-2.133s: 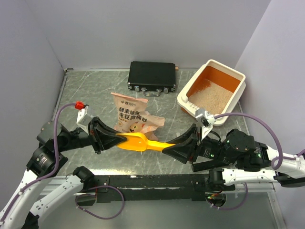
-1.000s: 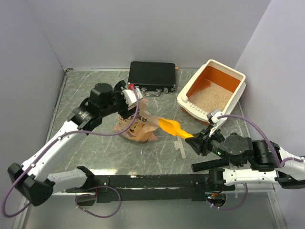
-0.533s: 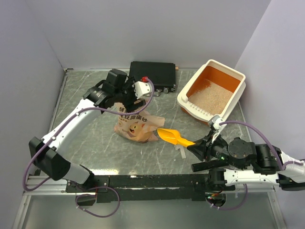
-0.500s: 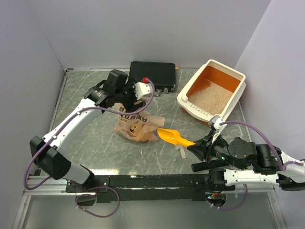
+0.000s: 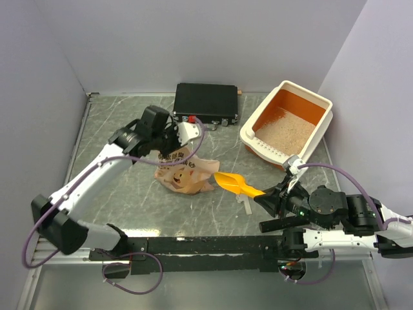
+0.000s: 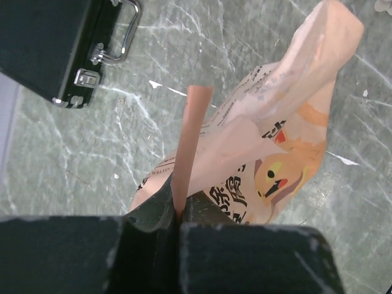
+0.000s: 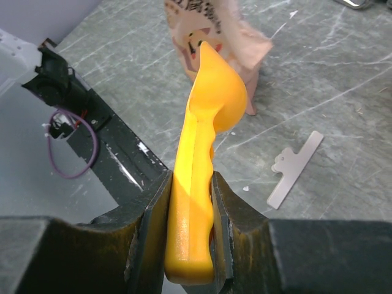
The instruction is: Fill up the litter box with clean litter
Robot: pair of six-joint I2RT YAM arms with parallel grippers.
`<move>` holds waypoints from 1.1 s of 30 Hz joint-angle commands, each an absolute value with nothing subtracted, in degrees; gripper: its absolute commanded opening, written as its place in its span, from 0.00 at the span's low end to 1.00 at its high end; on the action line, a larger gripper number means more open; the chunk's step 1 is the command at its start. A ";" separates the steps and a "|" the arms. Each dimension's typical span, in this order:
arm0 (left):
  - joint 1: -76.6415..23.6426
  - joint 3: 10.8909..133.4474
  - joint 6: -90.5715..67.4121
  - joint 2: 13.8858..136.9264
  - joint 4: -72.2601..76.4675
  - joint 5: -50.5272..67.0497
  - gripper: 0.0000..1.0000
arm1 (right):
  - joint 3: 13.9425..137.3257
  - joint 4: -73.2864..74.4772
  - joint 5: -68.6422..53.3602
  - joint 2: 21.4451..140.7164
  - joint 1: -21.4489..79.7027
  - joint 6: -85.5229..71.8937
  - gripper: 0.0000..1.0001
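The litter box, cream rim and orange inside, stands at the back right with beige clean litter covering its near half. My left gripper is shut on the top edge of the orange-brown paper bag; in the left wrist view the bag's edge is pinched between the jaws and the printed bag hangs below. My right gripper is shut on the handle of the yellow-orange scoop, held above the table to the right of the bag; the scoop's bowl looks empty.
A flat black case lies at the back centre, also in the left wrist view. A small white clip strip lies on the marble table near the scoop, also in the right wrist view. Grey walls close in left, back and right.
My left arm reached from the near left to the bag, closed on its top edge, and now pulls it slightly down-left. My right gripper carried the scoop right and holds it steady.
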State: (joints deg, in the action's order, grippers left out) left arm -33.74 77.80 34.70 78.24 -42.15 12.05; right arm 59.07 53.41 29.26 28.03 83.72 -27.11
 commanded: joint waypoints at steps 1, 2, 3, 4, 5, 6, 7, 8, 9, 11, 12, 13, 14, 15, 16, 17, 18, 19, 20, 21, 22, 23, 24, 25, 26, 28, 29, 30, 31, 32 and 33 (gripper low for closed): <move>-37.96 68.60 31.47 65.87 -35.00 4.14 0.01 | 63.54 52.82 32.08 32.42 83.50 -25.23 0.00; -40.23 66.64 31.20 63.66 -31.07 3.09 0.01 | 65.29 52.91 32.08 33.13 83.58 -24.44 0.00; -41.30 64.88 30.68 61.63 -29.11 2.03 0.01 | 66.17 52.74 31.65 33.74 83.41 -23.91 0.00; -42.09 61.47 29.80 57.52 -27.44 0.46 0.01 | 67.23 52.82 31.47 35.23 83.32 -23.38 0.00; -43.93 59.78 29.27 55.57 -24.29 0.18 0.01 | 69.67 53.34 31.12 36.03 83.06 -22.77 0.00; -44.99 57.94 28.05 51.98 -22.78 0.18 0.01 | 70.92 53.87 30.24 36.82 82.88 -22.24 0.00; -46.04 54.44 27.52 50.29 -21.72 -4.09 0.01 | 73.28 54.05 29.63 38.39 82.79 -21.54 0.00; -48.14 52.58 26.90 48.71 -18.92 -5.61 0.01 | 74.52 54.49 29.10 39.28 82.27 -21.27 0.00; -49.21 50.64 25.94 45.91 -18.03 -7.54 0.01 | 75.66 55.71 28.40 40.16 81.92 -21.01 0.00; -52.20 45.63 24.88 43.95 -16.44 -12.02 0.01 | 78.92 57.12 25.94 42.97 80.43 -20.74 0.00; -52.99 44.22 24.00 42.55 -15.04 -13.08 0.01 | 79.36 57.39 24.80 43.67 79.90 -20.48 0.00; -54.83 41.69 23.56 42.02 -14.42 -15.71 0.01 | 79.80 57.39 22.78 44.81 79.20 -20.22 0.00; -55.80 40.88 23.12 41.66 -14.07 -17.04 0.01 | 79.89 57.22 21.20 45.43 78.23 -19.95 0.00; -56.68 40.17 22.25 40.70 -13.63 -18.18 0.01 | 79.72 56.96 19.44 46.14 76.31 -19.60 0.00; -58.26 39.21 21.89 40.26 -13.45 -19.41 0.01 | 79.63 56.17 15.68 47.62 75.07 -19.25 0.00; -58.79 38.94 21.54 39.64 -13.45 -21.60 0.01 | 79.37 55.47 14.17 48.42 74.19 -18.99 0.00; -59.41 38.76 21.27 38.68 -13.97 -22.67 0.01 | 79.10 54.76 13.11 49.82 72.96 -18.90 0.00; -60.28 38.85 21.01 38.15 -14.41 -23.46 0.01 | 78.49 53.36 12.31 50.44 72.51 -18.72 0.00; -60.73 38.93 20.92 37.45 -14.68 -24.51 0.01 | 78.14 52.74 11.78 51.15 72.25 -18.63 0.00; -60.91 38.85 20.74 36.14 -15.03 -24.61 0.01 | 77.79 51.95 10.99 51.76 71.55 -18.55 0.00; -61.17 38.85 20.57 35.43 -15.81 -24.61 0.01 | 77.35 51.25 10.03 53.07 70.15 -18.11 0.00; -61.17 38.67 20.31 34.64 -16.17 -24.61 0.01 | 77.17 49.85 8.28 53.61 69.53 -18.02 0.00; -61.26 38.15 20.04 33.15 -16.52 -24.52 0.01 | 76.99 49.23 8.00 54.74 69.17 -17.23 0.00; -61.26 37.88 19.87 32.35 -17.13 -24.26 0.01 | 76.91 48.78 7.82 55.28 69.08 -16.53 0.00; -61.26 37.45 19.34 31.65 -17.49 -24.26 0.01 | 76.99 48.34 8.17 55.89 69.00 -16.00 0.00; -61.35 36.13 18.90 29.45 -18.02 -23.65 0.01 | 77.17 47.64 8.61 57.39 68.65 -13.64 0.00; -61.35 35.78 18.55 28.75 -18.28 -23.47 0.01 | 77.43 47.29 8.44 57.65 68.47 -12.67 0.00; -61.26 34.99 18.28 27.35 -18.28 -23.38 0.01 | 77.52 47.02 8.00 58.00 68.55 -11.53 0.00; -61.26 34.63 18.37 26.90 -18.19 -23.38 0.01 | 77.69 46.85 8.00 58.09 68.38 -9.43 0.00; -61.26 34.28 18.37 26.37 -18.11 -23.38 0.01 | 77.87 46.76 7.74 58.18 68.29 -8.36 0.00; -61.26 33.84 18.46 25.50 -18.11 -23.47 0.01 | 78.05 46.84 6.95 58.27 68.12 -7.39 0.00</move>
